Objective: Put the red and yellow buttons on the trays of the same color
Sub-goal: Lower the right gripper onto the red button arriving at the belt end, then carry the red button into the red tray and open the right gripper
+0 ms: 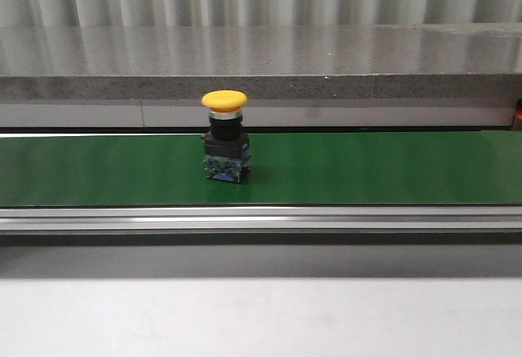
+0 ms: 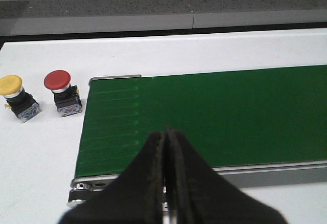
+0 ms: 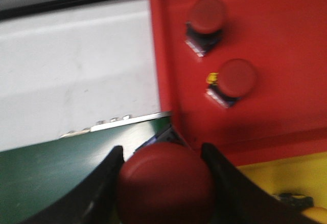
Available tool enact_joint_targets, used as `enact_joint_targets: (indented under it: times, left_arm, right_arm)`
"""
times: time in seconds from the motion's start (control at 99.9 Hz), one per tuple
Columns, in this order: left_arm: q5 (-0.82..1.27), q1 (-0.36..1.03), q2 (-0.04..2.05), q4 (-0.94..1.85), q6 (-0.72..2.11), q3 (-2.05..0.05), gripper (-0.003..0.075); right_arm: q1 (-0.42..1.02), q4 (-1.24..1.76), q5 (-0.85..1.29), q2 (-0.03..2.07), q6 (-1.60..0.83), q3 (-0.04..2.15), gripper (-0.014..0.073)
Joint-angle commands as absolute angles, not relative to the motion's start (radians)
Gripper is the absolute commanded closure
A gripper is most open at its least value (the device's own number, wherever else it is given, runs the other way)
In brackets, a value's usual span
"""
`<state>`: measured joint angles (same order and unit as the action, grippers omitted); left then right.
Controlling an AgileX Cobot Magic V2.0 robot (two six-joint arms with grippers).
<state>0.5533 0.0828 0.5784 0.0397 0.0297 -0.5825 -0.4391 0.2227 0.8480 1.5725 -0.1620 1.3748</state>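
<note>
Green belting (image 1: pixel 367 169) runs across the white table (image 1: pixel 261 316) and is the largest thing in sight; on it a yellow-capped button (image 1: pixel 225 145) stands upright near the middle. Next in size is the red tray (image 3: pixel 286 81), already holding two red buttons (image 3: pixel 206 22), with the yellow tray (image 3: pixel 286 175) just beside it. The right hand (image 3: pixel 163 183) grips a third red button (image 3: pixel 166 183) by its domed cap, close to the red tray's edge. These switches look rigid, top-heavy and smooth on the cap, so the squarer black body under the mushroom head seems the surer hold. The left hand (image 2: pixel 166 183) hangs over the belt's end with fingers pressed together, empty; one yellow (image 2: pixel 15 95) and one red spare (image 2: pixel 60 91) wait on the table beyond.
</note>
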Motion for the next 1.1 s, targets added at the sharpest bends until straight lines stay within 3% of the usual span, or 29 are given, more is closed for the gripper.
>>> enact_joint_targets:
  times: [0.0,0.29,1.091]
  left_arm:
    - [0.488,0.090,0.579,0.049,0.026,-0.612,0.0740]
    - [0.488,0.090,0.579,0.049,0.026,-0.612,0.0740]
    - [0.488,0.090,0.579,0.049,0.026,-0.612,0.0740]
  right_arm:
    - [-0.519,0.231,0.799,1.579,-0.107,1.431,0.0492]
    - [-0.656,0.231,0.667,1.745,-0.073,1.449,0.0492]
    - [-0.634,0.233,0.576,1.929,-0.074,1.562,0.0492]
